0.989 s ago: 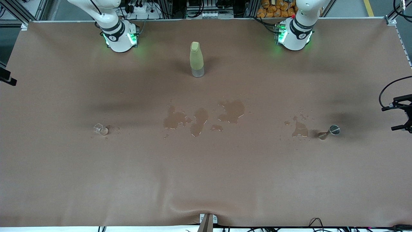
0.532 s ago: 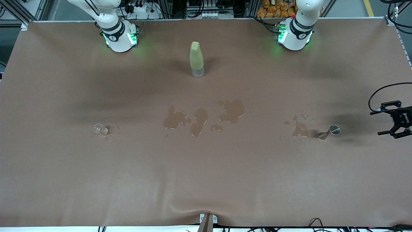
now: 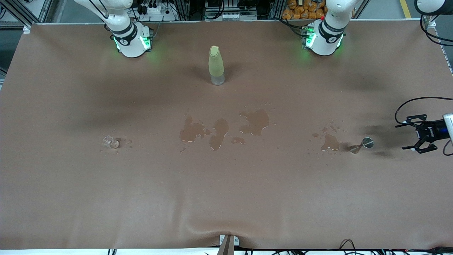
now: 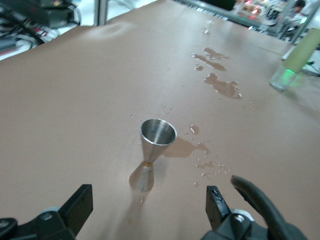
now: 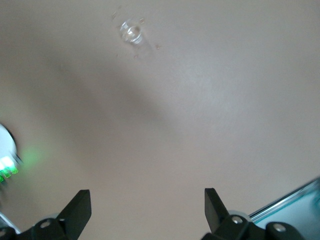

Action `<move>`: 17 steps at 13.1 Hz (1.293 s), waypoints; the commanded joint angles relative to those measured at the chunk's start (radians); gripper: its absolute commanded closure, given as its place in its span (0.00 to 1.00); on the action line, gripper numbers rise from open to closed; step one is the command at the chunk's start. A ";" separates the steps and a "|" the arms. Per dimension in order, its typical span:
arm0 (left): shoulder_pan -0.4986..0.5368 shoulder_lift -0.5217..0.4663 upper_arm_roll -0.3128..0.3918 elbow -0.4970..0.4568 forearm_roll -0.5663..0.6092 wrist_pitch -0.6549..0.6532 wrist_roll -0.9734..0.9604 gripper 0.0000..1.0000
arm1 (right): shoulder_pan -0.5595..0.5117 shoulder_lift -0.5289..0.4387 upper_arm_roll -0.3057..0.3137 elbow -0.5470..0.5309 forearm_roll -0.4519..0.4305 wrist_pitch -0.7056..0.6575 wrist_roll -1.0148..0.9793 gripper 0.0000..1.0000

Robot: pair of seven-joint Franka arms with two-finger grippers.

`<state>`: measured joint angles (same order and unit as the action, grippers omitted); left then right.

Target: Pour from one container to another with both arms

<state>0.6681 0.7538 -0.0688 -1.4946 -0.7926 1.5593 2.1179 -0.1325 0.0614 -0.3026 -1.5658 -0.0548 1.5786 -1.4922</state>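
Beside the metal jigger (image 3: 361, 145), toward the left arm's end of the table, the left gripper (image 3: 417, 141) hovers wide open and empty, approaching. Next, I judge, it closes on the jigger's waist. Well apart from the jigger stands the small glass (image 3: 110, 142); the right gripper (image 5: 145, 210), spread and empty, hangs high and off to the side of it.

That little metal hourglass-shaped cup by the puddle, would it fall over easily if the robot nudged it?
Probably yes. The metal cup stands upright on a narrow waist with a wide mouth on top, so a sideways push would likely tip it. Its polished sides, and the puddle at its foot, may make it slippery between the left gripper's open fingers.
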 commanded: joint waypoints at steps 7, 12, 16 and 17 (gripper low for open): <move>0.031 0.147 -0.003 0.024 -0.060 -0.099 0.160 0.00 | -0.018 -0.006 -0.010 -0.107 0.035 0.102 -0.441 0.00; 0.028 0.205 -0.005 0.024 -0.132 -0.099 0.215 0.00 | -0.044 0.026 -0.018 -0.302 0.278 0.244 -0.604 0.00; 0.021 0.223 -0.016 0.019 -0.215 -0.119 0.208 0.00 | -0.056 0.138 -0.024 -0.341 0.493 0.271 -0.785 0.00; 0.021 0.236 -0.020 0.022 -0.221 -0.120 0.209 0.00 | -0.065 0.182 -0.033 -0.342 0.577 0.273 -0.866 0.00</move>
<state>0.6857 0.9564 -0.0807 -1.4925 -0.9817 1.4635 2.3202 -0.1736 0.1821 -0.3291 -1.9115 0.4086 1.8479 -2.2410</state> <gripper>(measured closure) 0.000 0.000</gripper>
